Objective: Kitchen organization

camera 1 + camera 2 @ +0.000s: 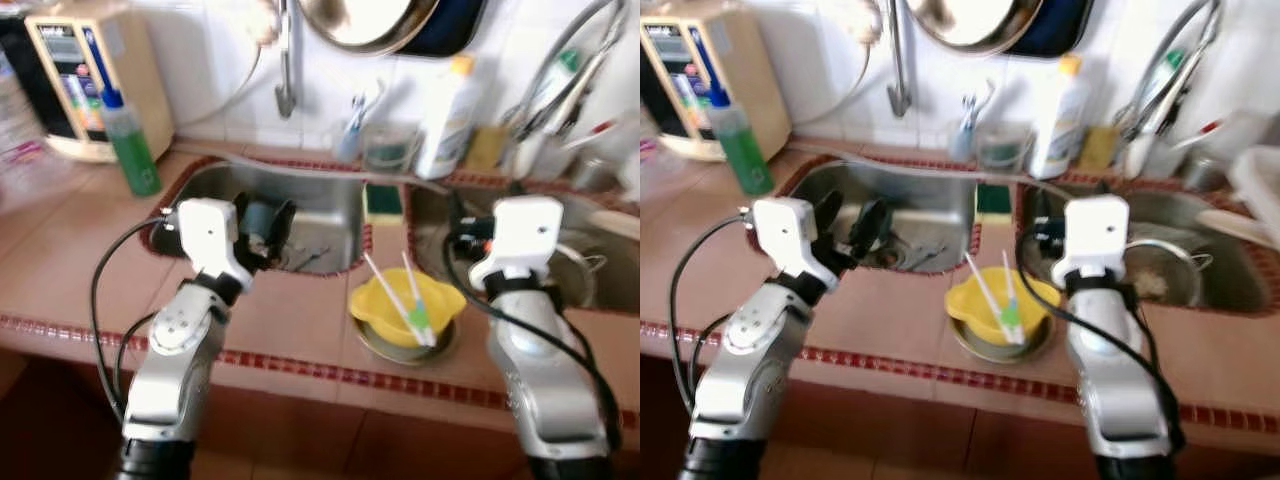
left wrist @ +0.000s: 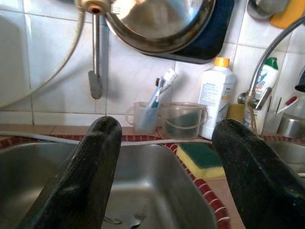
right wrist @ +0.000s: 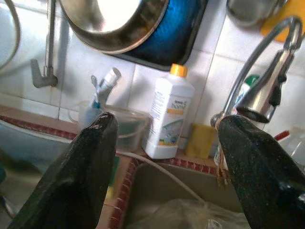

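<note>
Bare tiled counter [image 1: 290,320] lies open between the arms, with the yellow bowl [image 1: 400,310] crowding its right side.

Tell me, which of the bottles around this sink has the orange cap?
The tall white plastic bottle at the back wall between the two basins. The green bottle on the left counter has a blue top instead.

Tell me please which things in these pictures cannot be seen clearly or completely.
- Cutlery in the left sink: the left hand covers part of it in the left eye view.
- Label of the white bottle: blurred and too small to read, right wrist view.
- Hanging metal pan: cut off by the top edge, left wrist view.
- Contents of the right sink: partly hidden behind the right arm; the right hand is open above it.
</note>
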### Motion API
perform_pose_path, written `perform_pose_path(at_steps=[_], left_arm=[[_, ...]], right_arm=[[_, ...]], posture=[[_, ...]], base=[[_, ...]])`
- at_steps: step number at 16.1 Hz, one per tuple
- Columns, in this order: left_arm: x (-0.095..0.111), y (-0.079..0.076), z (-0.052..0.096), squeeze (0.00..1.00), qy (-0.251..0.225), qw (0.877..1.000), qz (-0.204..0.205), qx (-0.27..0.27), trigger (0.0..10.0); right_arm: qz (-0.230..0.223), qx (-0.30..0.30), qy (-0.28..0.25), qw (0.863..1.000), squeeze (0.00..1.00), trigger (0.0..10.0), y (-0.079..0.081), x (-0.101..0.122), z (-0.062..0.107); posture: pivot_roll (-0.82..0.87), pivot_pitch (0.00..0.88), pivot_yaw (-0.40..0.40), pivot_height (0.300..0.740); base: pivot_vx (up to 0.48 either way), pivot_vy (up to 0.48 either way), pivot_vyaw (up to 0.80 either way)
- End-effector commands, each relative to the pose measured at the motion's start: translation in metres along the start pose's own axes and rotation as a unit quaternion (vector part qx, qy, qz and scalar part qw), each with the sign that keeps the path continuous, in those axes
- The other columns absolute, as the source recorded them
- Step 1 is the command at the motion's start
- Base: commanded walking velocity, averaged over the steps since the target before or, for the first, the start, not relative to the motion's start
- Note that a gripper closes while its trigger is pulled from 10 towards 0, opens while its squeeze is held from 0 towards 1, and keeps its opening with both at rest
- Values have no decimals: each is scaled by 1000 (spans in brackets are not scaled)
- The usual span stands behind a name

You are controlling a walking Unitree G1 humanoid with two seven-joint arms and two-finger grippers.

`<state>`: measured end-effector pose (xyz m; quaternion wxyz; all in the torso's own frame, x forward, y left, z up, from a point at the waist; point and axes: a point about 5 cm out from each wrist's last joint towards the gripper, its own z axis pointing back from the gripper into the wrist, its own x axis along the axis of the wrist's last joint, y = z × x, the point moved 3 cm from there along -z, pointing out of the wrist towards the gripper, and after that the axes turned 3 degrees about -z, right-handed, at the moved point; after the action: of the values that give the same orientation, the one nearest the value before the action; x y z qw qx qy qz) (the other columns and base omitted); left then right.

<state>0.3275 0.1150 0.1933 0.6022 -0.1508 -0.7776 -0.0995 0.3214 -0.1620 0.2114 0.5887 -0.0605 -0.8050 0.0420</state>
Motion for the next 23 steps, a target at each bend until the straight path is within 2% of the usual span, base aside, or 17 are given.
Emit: perform_pose_path(at_steps=[1, 7, 10, 11, 12, 14, 15, 18, 23], left_arm=[[4, 0, -2, 0, -6, 1000, -4, 3, 10000], [8, -1, -3, 0, -10, 1000, -24, -6, 10000], [8, -7, -2, 0, -3, 998, -49, -32, 10000], [9, -13, -1, 0, 5, 995, -74, -61, 10000], [8, -16, 0, 0, 11, 994, -80, -75, 10000], [0, -35, 8, 0, 53, 984, -86, -148, 10000], [0, -43, 13, 0, 56, 976, -112, -176, 10000], [0, -47, 15, 0, 65, 975, -100, -188, 10000], [-7, -53, 19, 0, 119, 967, -100, -201, 10000]], right_arm=[[4, 0, -11, 1000, 0, 10000, -2, 5, -2], [6, 7, -10, 1000, 0, 10000, 2, 3, -3], [-19, 4, 26, 999, 0, 10000, 4, -9, -2], [-31, 9, 48, 998, 0, 10000, 7, -16, 1], [-37, 12, 59, 997, 0, 10000, 8, -19, 2], [-68, 14, 105, 992, 0, 10000, 11, -33, 10], [-73, 12, 116, 990, 0, 10000, 10, -38, 14], [-78, 7, 125, 989, 0, 10000, 9, -39, 15], [-114, -25, 128, 985, 0, 10000, 4, -34, 9]], posture=[[-192, 0, 30, 740], [-190, 0, 32, 740], [-186, 0, 33, 740], [-182, 0, 32, 740], [-181, 0, 32, 740], [-179, 1, 31, 740], [-177, 6, 32, 740], [-178, 16, 34, 740], [-180, 27, 38, 740]], base=[[0, 0, -800], [0, 0, -133], [0, 0, 0], [0, 0, 0], [0, 0, 0], [0, 0, 0], [0, 0, 0], [0, 0, 0], [0, 0, 0]])
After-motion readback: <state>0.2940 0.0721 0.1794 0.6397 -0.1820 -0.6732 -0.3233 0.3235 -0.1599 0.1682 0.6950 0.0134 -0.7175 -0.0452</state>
